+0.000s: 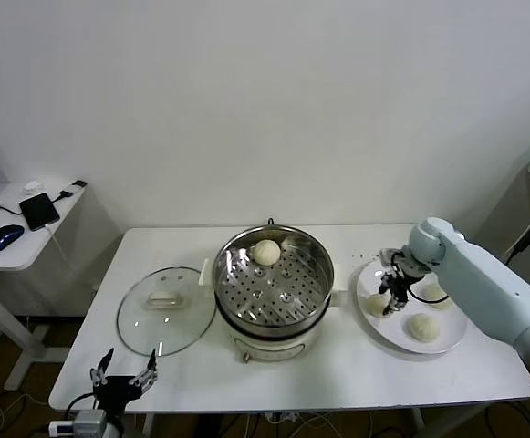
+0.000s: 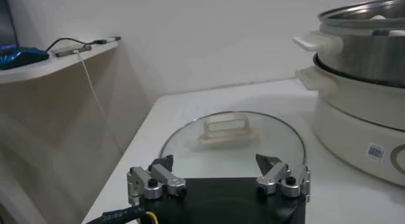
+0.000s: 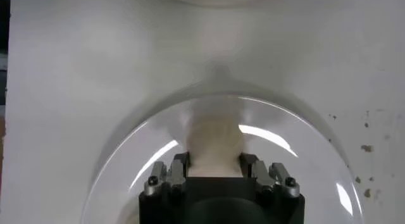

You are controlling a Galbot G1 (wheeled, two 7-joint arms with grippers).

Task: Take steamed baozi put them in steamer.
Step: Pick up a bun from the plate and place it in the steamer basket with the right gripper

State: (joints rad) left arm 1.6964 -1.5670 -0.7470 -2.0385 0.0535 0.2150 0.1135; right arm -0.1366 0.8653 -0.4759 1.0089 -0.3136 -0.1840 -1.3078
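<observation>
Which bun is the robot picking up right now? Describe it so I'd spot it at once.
Find the white plate right of the steamer. Three buns lie on it; the one meant is the bun nearest the steamer. Unlike its two neighbours, it sits between the closing fingers of the right gripper.

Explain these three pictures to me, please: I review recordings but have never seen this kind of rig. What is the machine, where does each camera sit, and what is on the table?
This is a two-armed robot. The wide picture comes from its head, looking down on a white table. The other two come from cameras on its wrists, so each shows its own gripper at the edge of the frame.

In the middle stands a steel steamer with one baozi already on its perforated tray. Its glass lid lies flat beside it. On the robot's right, a white plate carries three more buns.

The right gripper is down on the plate and closing on the bun on the plate nearest the steamer. The left gripper waits open near the table's front edge, by the lid.
</observation>
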